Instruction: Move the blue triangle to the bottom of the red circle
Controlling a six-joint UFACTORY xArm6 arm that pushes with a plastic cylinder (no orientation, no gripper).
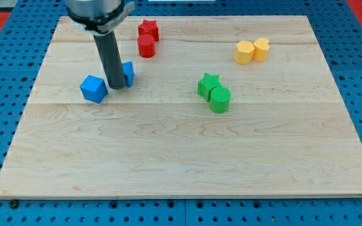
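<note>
1. Rod (109, 50) comes down from the view's top left, dark and straight, and the arm's tip (116, 86) sits on the wooden board (187, 157). No fingers on this rig at all, just the bare rod end, so nothing to be apart, together or clamped.
2. The tip is right in front of the blue triangle (128, 73), covering its left part. It looks like it's touching the block, but honestly can't tell for sure from this angle. Only the right edge of that block shows, so the triangle shape isn't really readable here.
3. Just to the view's left of the tip, slightly lower, sits a blue cube (93, 88). It's near the rod but there's a sliver of board between them.
4. The red circle (146, 46) is up and to the right of the tip, near the board's top edge. The blue triangle sits below it and a bit left, with clear wood between the two.
5. A red star (148, 29) is right behind the red circle, touching or close to it.
6. Middle of the board: a green star (208, 84) with a green cylinder (220, 99) pressed against its lower right.
7. Upper right: a yellow hexagon-ish block (244, 52) and a yellow heart (261, 48) side by side, touching.
</note>
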